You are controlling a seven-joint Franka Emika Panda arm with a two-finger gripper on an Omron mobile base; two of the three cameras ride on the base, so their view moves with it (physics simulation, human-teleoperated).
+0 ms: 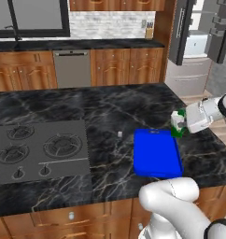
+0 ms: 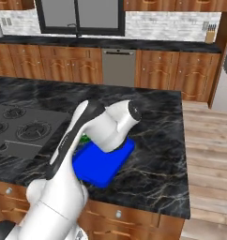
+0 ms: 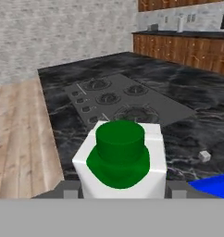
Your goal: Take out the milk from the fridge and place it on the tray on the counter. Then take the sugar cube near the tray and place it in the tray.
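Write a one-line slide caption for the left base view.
The tool carries the milk carton above the blue tray's far corner; sugar cube waits beside it.

We count one milk carton (image 3: 121,162), white with a green cap. We count one blue tray (image 1: 157,153) on one black marble tabletop (image 1: 110,107). We count one tiny sugar cube (image 1: 119,134). One grey cooktop (image 1: 38,150) is set into the tabletop, and we can make out several burners and knobs on it. We count one steel dishwasher panel (image 1: 72,68), one fridge (image 1: 194,51) with its doors open, one knife block (image 1: 149,31), and one dark window (image 2: 80,16) divided into two panes.
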